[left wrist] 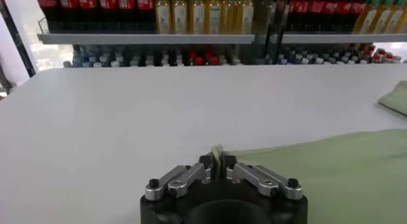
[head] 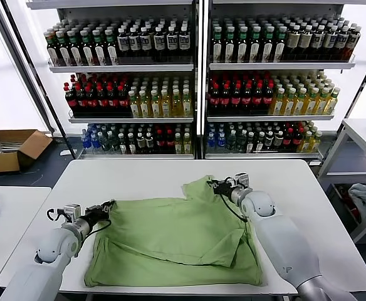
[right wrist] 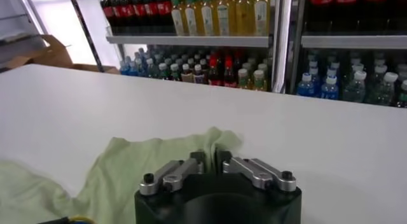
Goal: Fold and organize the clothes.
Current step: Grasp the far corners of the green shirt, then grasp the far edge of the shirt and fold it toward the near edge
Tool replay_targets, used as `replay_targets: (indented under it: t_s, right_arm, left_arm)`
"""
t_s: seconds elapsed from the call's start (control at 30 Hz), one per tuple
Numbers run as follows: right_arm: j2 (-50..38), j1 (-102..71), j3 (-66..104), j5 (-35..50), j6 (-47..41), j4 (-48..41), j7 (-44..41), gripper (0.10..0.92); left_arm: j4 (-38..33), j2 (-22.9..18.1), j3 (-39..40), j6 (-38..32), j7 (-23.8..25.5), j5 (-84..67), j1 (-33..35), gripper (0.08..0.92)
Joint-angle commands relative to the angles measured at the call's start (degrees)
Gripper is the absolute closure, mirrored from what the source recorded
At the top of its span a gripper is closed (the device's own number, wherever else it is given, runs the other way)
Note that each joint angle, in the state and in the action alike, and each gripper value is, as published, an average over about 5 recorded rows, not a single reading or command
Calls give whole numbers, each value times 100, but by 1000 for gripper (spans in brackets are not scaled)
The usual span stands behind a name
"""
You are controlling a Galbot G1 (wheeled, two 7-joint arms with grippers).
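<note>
The shirt (head: 177, 241) lies spread on the worktop (head: 139, 172), its length running left to right. The left claw (head: 108, 208) pinches its left edge, the right claw (head: 215, 185) its far right corner; the body lies between them.

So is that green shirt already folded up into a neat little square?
No. In the head view the green shirt lies spread wide across the white table, with the left gripper and right gripper each pinching an edge.

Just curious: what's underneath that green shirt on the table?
The green shirt lies spread on the white table, which shows all around it. Anything beneath the fabric is covered, so I cannot tell.
</note>
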Motion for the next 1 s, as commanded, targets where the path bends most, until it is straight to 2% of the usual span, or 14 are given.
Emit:
replay_targets:
  t_s: [0.03,0.27,0.63,0.83,1.0]
  right_arm:
    - [-125,-540,393,746,-33,1361,166,919]
    - [-437,-1269,836,1039,-144,2522,373,919]
    - [-1107,-3480,2140,1366,-151,4465,420,919]
    - [-1144,-4564,2898,1393,-134,5151,353,919]
    - [-994,-5471,3301,1339,-97,5576,286,919]
  left_arm:
    - [-649,59,-138,-230,-243,-168,104,900]
    - [-1567,160,-468,-283,-474,-498,539,909]
    - [-3162,270,-1138,4,-786,-598,1883,909]
    - [-3707,165,-1620,161,-905,-537,2777,909]
    - [-3956,58,-2033,241,-799,-463,3411,909]
